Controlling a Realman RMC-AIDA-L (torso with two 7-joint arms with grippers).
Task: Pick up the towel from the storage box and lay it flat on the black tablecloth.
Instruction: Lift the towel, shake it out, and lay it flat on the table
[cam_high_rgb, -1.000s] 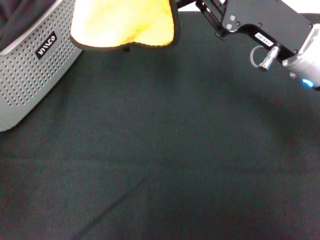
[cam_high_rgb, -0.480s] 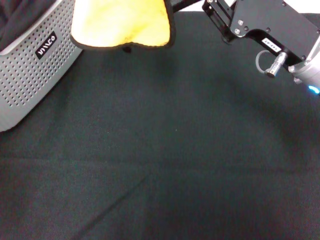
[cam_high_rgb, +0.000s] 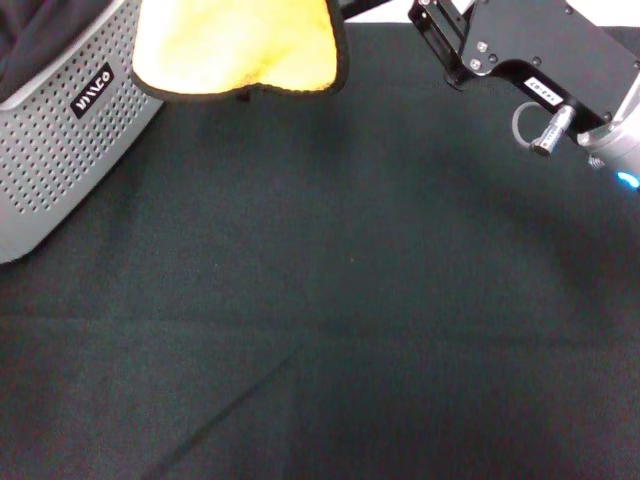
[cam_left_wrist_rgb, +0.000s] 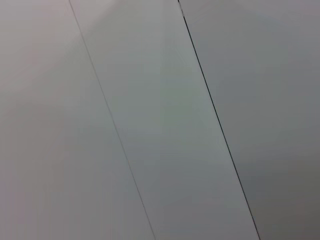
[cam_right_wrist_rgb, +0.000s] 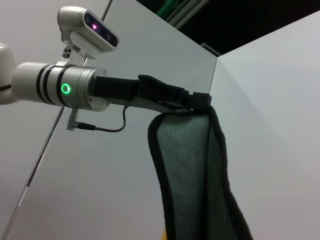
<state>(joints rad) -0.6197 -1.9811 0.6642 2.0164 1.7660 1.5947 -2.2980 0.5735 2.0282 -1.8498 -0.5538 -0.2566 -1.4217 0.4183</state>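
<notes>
Three views. Head view first: the black tablecloth (cam_high_rgb: 350, 300) covers the bench and fills nearly everything, with faint creases running across it. At the far left stands the storage box (cam_high_rgb: 60, 150), light grey with walls of small round holes and a small black label (cam_high_rgb: 92, 90) in white letters; dark rumpled fabric (cam_high_rgb: 25, 40) shows inside it. The towel (cam_high_rgb: 235, 45) hangs at the top edge, just beside the far end of the box's right side and above the cloth. Its orange-yellow face is toward the camera, and a thin black hem curves along the bottom. At the top right the right gripper (cam_high_rgb: 440, 35) reaches in towards the towel's upper corner. Its tip is cut off by the edge, so I cannot tell whether it is open or closed

Left wrist view: only pale grey wall panels (cam_left_wrist_rgb: 160, 120) crossed by two thin dark slanting seams

Right wrist view: the left gripper (cam_right_wrist_rgb: 197, 102), on a white arm with a glowing green ring, has its black fingers (cam_right_wrist_rgb: 200, 97) closed on the towel's top edge. The towel (cam_right_wrist_rgb: 192, 165) hangs straight down from them, grey-green face showing, black hem round it, in front of pale walls
</notes>
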